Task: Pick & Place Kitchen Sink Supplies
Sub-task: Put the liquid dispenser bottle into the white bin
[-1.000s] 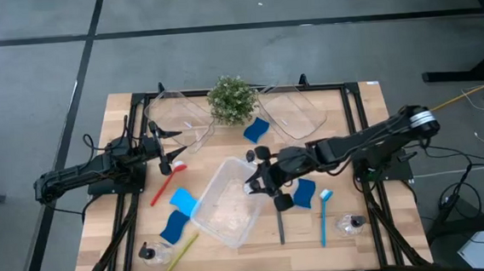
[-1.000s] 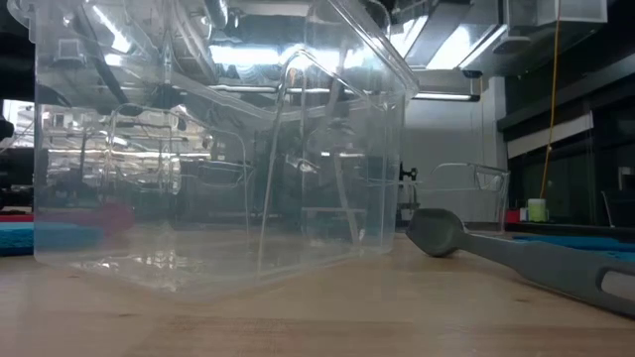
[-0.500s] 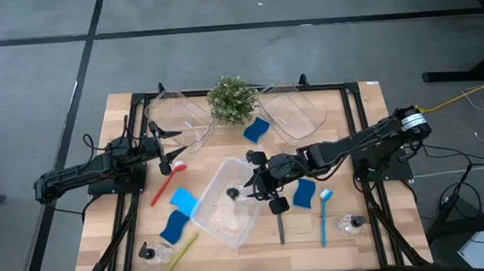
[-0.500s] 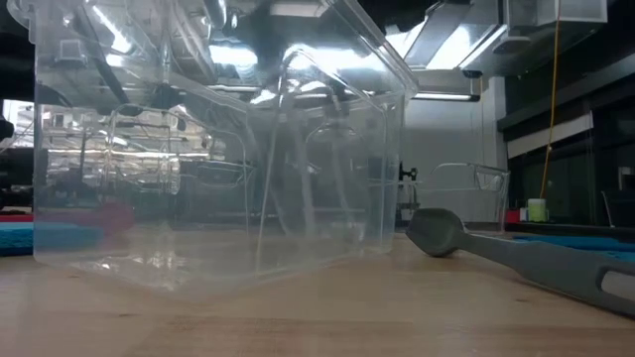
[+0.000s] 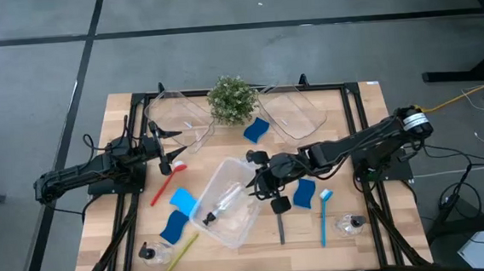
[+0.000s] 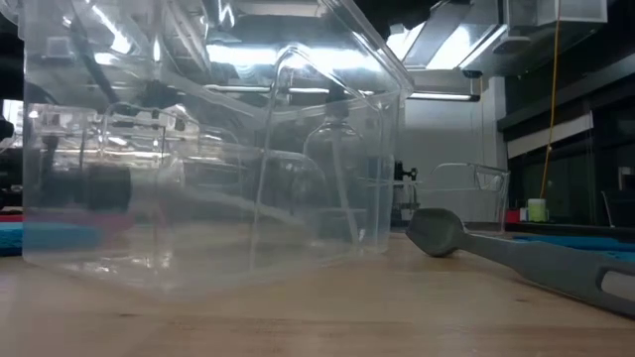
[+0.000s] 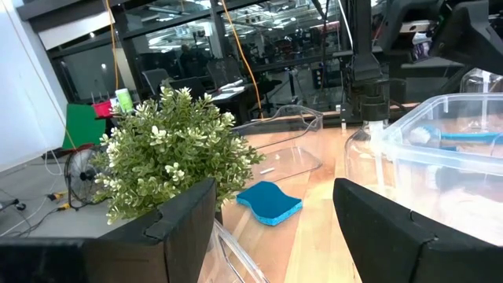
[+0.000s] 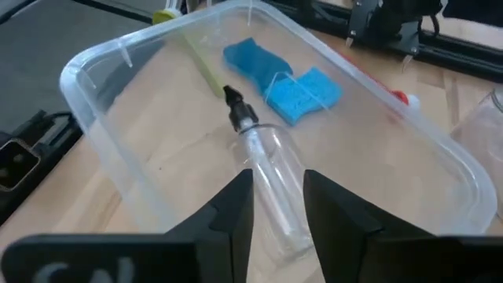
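Note:
A clear pump bottle (image 8: 269,177) with a black top (image 8: 236,108) lies on its side on the floor of the clear bin (image 5: 247,229) at the table's middle. It also shows in the high view (image 5: 216,208) and the low view (image 6: 149,186). My right gripper (image 8: 277,211) hangs slightly open over the bin's right part (image 5: 255,182), above the bottle's base end, touching nothing. My left gripper (image 5: 165,154) waits open at the table's left, facing the plant (image 7: 169,149); its fingers show in its wrist view (image 7: 275,212).
Blue sponges (image 5: 257,130) (image 5: 182,199) (image 5: 304,191) lie around the bin, with red (image 5: 167,182), grey (image 5: 280,222), blue (image 5: 324,215) and yellow-green (image 5: 178,258) brushes. Two pump bottles (image 5: 148,253) (image 5: 349,224) stand near the front edge. Two clear bins (image 5: 177,119) (image 5: 291,111) flank the plant (image 5: 231,100).
My right gripper moved down a little, over the bin. The pump bottle, which hung upright inside the bin, has come away from the gripper, dropped and tipped over. It now lies on its side on the bin's floor, farther toward the left.

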Tool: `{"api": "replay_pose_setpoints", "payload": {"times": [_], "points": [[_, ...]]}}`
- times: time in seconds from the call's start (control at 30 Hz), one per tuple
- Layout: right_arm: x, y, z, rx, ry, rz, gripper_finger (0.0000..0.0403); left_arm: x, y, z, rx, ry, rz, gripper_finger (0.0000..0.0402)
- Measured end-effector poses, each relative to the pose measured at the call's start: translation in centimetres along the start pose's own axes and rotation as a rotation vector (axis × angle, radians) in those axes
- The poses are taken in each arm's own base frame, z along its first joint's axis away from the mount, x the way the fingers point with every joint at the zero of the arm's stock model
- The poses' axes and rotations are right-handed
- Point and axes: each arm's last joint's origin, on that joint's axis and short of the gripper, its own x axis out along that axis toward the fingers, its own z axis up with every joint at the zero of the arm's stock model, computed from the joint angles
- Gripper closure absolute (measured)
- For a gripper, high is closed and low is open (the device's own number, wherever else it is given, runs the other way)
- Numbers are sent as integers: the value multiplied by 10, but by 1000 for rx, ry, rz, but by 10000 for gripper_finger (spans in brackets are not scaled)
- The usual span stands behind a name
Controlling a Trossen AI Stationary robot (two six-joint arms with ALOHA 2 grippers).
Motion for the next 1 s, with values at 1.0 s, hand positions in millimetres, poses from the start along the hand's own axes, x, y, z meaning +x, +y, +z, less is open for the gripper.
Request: {"api": "replay_pose_setpoints", "payload": {"times": [1.0], "points": [[-66, 0, 45, -24, 231, 160, 290, 0, 0, 0, 0, 1, 0, 151]]}}
